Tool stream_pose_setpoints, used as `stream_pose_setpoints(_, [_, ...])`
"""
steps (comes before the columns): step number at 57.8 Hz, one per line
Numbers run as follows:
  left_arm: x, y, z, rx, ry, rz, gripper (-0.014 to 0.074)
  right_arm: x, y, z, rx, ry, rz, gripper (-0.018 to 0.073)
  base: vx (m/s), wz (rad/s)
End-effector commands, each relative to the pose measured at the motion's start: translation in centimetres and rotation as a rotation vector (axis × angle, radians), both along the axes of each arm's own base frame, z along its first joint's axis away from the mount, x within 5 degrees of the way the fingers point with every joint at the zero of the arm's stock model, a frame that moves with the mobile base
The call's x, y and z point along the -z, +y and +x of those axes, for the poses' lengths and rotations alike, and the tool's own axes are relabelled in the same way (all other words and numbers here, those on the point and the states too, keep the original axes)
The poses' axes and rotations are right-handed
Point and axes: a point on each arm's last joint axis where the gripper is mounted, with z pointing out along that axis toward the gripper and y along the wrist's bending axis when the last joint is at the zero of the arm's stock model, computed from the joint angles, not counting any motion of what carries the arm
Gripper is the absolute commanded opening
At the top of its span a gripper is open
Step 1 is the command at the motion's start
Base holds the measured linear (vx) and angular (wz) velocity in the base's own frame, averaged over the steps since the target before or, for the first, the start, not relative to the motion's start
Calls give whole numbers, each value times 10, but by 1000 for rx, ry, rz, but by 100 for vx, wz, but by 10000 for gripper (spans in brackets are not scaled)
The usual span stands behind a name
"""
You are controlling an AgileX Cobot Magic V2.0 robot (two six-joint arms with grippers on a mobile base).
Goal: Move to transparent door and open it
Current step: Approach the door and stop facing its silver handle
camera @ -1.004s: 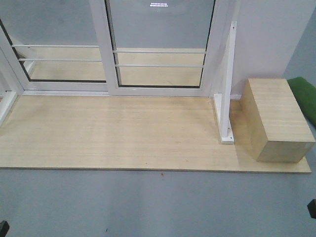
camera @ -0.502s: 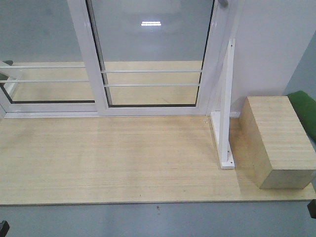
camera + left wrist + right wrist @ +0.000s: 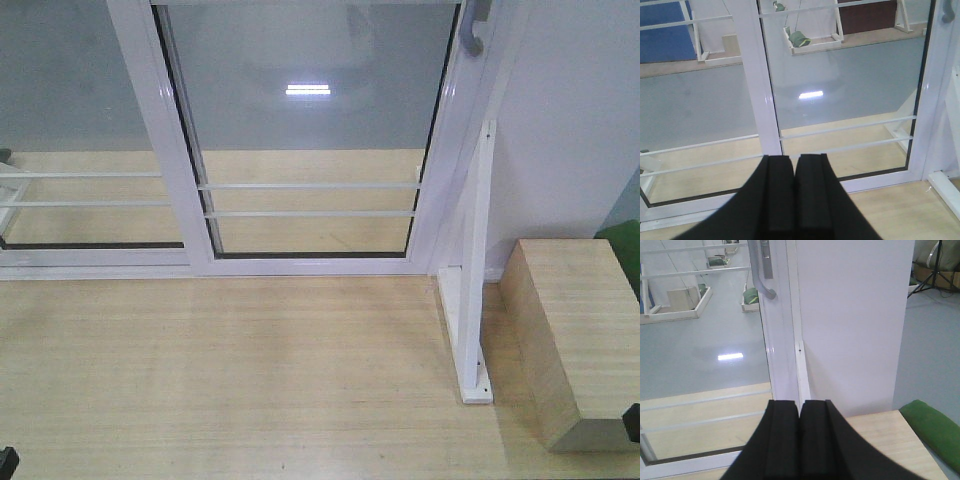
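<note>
The left pincer is seen with its dark fingers pressed together on nothing, and the right pincer is closed and empty likewise. Far beyond the right pincer, up and slightly left, the curved silver-grey handle is found on the right-hand stile of the transparent door. The door stands shut at the back of the wooden platform, next to the white wall; a similar barred panel without a handle lies to its left, and a wooden box is set to its right. The door is judged heavy and rigid, its glass breakable and too smooth to be pushed on, so a steady sideways pull along its track is called for. The handle is judged the one sound place to be gripped, though polished metal may slip, and the fingers would first have to be parted. Against the front view of half a second earlier, the door is shown larger and lower in frame and more of the handle is brought into sight at the top right. The grey floor before the platform is lost from view, and the box is carried down into the lower right corner.
</note>
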Motion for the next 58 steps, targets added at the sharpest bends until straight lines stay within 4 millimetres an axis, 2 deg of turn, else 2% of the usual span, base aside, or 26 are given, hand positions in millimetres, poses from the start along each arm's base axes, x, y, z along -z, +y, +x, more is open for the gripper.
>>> stream_pose_setpoints(1, [0,1,1,-13,-64,-23,-6,-4,0,0,-5,-79,-21,-8,33,2])
stream_pose_setpoints(58, [0,1,1,-13,-64,-23,-6,-4,0,0,-5,-80,-21,-8,28,1])
